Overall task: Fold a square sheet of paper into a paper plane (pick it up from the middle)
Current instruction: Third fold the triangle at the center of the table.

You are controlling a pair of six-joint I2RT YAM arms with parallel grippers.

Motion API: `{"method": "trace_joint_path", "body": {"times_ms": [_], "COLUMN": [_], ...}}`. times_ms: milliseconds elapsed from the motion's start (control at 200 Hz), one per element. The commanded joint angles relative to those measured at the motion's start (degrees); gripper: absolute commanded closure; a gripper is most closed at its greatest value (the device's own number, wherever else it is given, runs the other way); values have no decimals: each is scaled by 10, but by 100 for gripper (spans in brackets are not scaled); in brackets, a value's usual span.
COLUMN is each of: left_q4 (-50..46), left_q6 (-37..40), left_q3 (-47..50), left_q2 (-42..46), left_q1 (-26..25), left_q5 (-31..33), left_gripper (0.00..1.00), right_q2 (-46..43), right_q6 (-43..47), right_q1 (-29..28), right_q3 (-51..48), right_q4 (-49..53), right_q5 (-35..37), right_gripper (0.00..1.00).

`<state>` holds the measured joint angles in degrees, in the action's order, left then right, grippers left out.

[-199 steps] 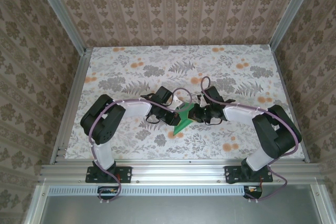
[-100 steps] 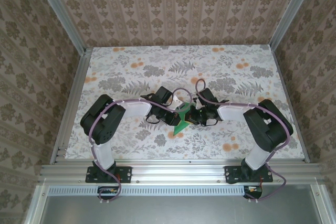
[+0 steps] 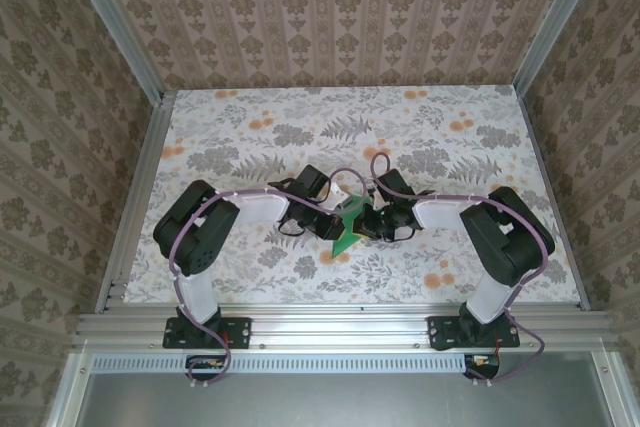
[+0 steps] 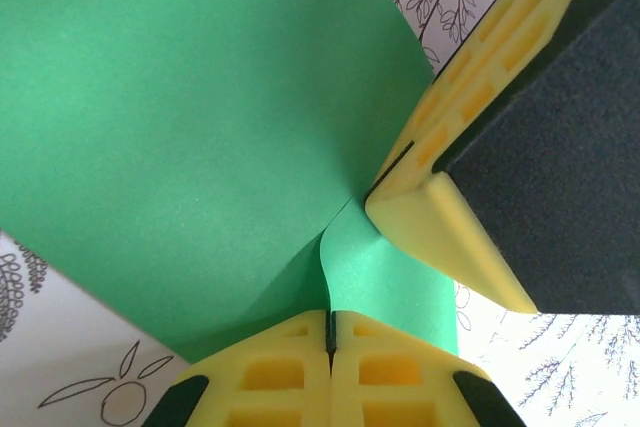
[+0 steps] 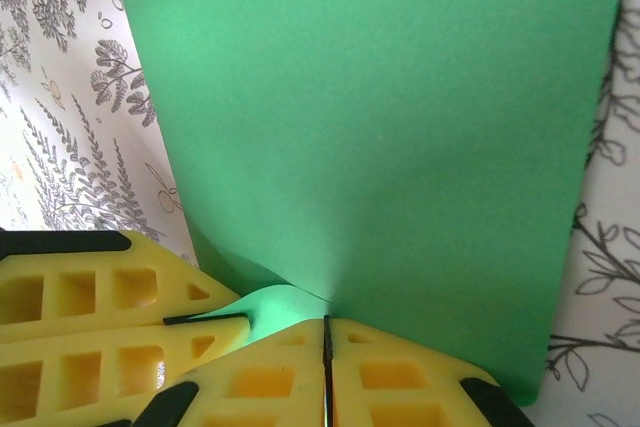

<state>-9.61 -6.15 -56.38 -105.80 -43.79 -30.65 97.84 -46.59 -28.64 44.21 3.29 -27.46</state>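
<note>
From above, the square sheet of paper point(image 3: 345, 235) sits near the middle of the counter point(image 3: 250, 137), between the left end effector point(image 3: 336, 225) and the right end effector point(image 3: 364, 224); its shape is hard to judge here. In the left wrist view, the left end effector point(image 4: 329, 332) is clamped on the sheet, which curls just beside the right one. In the right wrist view, the right end effector point(image 5: 325, 347) pinches the same paper, whose broad face looks smooth. The grasp appears done; the folds seemingly remain.
</note>
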Motion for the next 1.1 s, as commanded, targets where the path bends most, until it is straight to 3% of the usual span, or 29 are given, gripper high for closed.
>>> {"method": "trace_joint_path", "body": {"times_ms": [0, 310, 1100], "left_q4": [-20, -6, -13], "left_q6": [5, -4, -3], "left_q3": [18, 26, 17], "left_q2": [-2, 22, 37], "left_q1": [-4, -3, -1], "left_q5": [15, 14, 14], "left_gripper": [100, 100, 100], "right_q2": [-1, -50, 82], "right_q6": [11, 11, 116], "right_q1": [5, 25, 41], "right_q3": [11, -6, 128], "right_q4": [18, 15, 150], "right_q5": [4, 7, 80], "right_gripper": [89, 86, 90]}}
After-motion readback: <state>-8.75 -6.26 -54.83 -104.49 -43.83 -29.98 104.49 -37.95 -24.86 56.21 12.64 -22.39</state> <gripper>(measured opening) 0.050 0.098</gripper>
